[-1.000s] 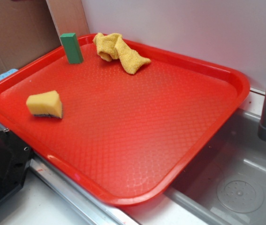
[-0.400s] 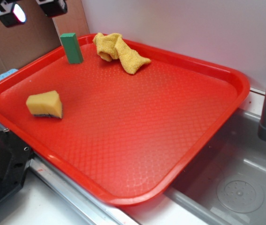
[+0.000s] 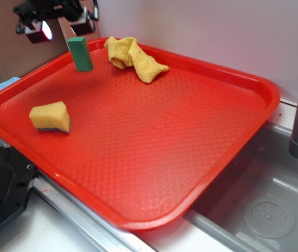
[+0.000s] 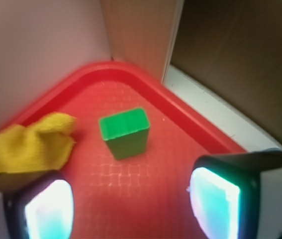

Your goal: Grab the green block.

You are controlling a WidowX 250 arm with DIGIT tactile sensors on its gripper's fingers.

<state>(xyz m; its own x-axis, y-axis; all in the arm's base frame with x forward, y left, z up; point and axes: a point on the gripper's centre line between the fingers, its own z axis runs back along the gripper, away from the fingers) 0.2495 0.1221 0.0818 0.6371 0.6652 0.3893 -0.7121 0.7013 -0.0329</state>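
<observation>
we see the green block (image 3: 80, 53) (image 4: 125, 132) standing upright at the tray's (image 3: 201, 157) far left corner, with the yellow cloth (image 3: 133, 58) (image 4: 29, 144) just right of it. the gripper (image 3: 59, 23) (image 4: 131, 204) hangs above the block, jaws spread and empty. a sponge (image 3: 50, 116) lies near the left edge.
</observation>
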